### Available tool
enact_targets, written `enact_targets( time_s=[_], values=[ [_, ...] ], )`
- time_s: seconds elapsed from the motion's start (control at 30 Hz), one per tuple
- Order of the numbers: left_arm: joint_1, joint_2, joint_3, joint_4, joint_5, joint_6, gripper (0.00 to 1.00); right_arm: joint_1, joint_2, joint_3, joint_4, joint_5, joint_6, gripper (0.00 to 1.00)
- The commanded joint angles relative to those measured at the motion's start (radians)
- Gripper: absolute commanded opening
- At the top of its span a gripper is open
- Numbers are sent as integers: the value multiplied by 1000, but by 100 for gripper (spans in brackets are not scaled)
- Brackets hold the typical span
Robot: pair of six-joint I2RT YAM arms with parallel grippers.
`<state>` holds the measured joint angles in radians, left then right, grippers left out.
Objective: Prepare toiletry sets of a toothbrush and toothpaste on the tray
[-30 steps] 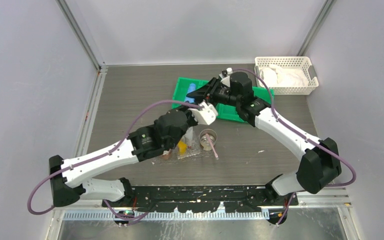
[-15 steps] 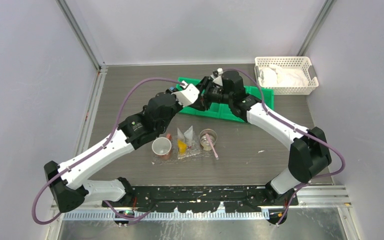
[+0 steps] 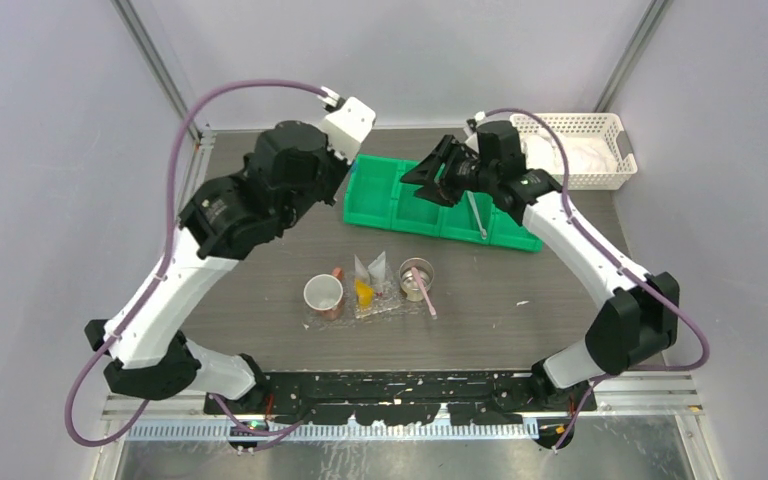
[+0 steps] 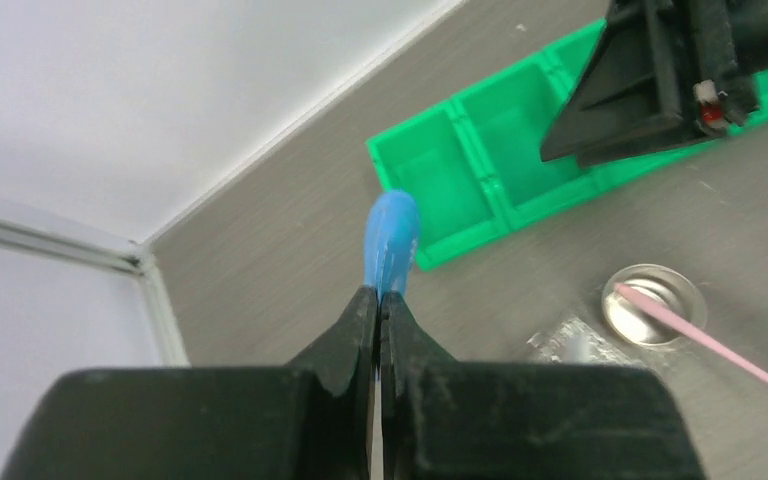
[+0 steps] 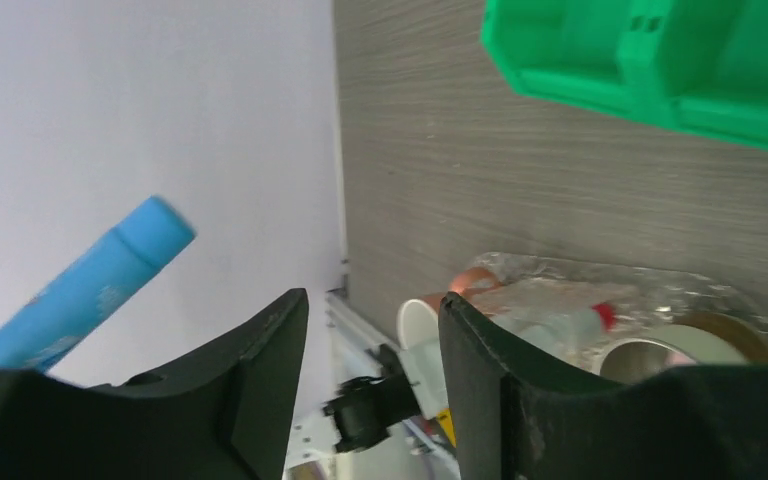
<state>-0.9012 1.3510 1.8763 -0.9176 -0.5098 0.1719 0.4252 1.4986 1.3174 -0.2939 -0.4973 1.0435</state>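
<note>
On the top camera you see the tray [image 3: 392, 306] near the middle of the table [image 3: 260, 250]. In front of it are a pale cup [image 3: 323, 294], a yellow toothpaste [image 3: 363, 292] and a metal cup [image 3: 409, 268] with the pink toothbrush [image 3: 426, 295] leaning in it. The right gripper [image 3: 418, 180] hovers over the green tray [image 3: 380, 195], where the grey toothbrush [image 3: 476, 216] lies slanted.

On your left wrist view, the left gripper [image 4: 380, 297] is clamped on the blue toothpaste [image 4: 391, 235], held high above the table.

On your right wrist view, the right fingers [image 5: 472, 345] stand apart with nothing between them.
</note>
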Motion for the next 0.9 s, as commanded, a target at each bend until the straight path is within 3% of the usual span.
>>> enact_targets(
  time_s=[0.0,0.17,0.3,0.63,0.87],
  values=[
    [4,83,268,-337,179,-200,1,4,-112,120,-288,220,-329,57],
    [2,161,431,-486,386,-287,1,-3,-183,134,-432,467,-501,62],
    [2,169,419,-525,478,-317,1,-44,-220,74,-429,493,-529,67],
    [-97,87,139,-363,497,-324,1,-112,-235,-66,-357,422,-504,67],
    [-162,65,-29,-232,437,-327,1,-121,-241,-120,-328,412,-499,68]
  ],
)
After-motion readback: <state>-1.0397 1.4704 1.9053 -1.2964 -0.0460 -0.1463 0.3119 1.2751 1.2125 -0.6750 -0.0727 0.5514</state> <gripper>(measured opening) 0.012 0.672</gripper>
